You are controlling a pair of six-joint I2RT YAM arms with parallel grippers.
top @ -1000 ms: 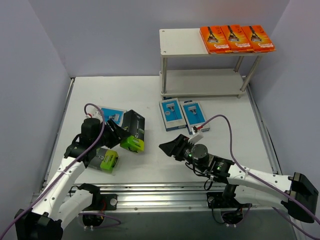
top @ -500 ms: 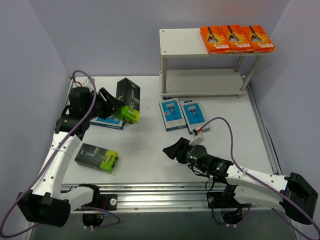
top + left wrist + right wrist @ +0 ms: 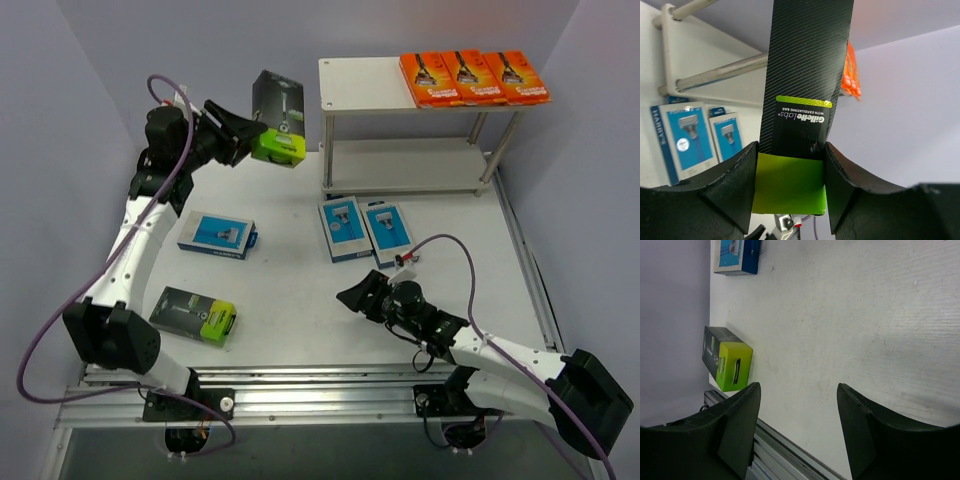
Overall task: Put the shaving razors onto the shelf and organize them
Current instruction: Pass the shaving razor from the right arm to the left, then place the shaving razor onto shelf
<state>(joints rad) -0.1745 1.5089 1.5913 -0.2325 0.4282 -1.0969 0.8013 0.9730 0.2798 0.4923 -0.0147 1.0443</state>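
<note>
Black razor pack (image 3: 277,105) aloft, left of the shelf (image 3: 365,85)
Clamped at its lime-green end by the left pincer (image 3: 255,137), raised to top-board height, probably to clear the edge; right pincer (image 3: 352,298) gaping, empty, over the bench (image 3: 290,290).

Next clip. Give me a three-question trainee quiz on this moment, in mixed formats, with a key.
1. True or false: the left claw is shut on a black razor pack, held off the table to the left of the shelf.
2. How many orange packs lie on the shelf's top board? A) two B) three C) four
3. Fill in: the right claw is ____ with nothing between its fingers.

Key: 1 true; 2 B; 3 open.
</note>
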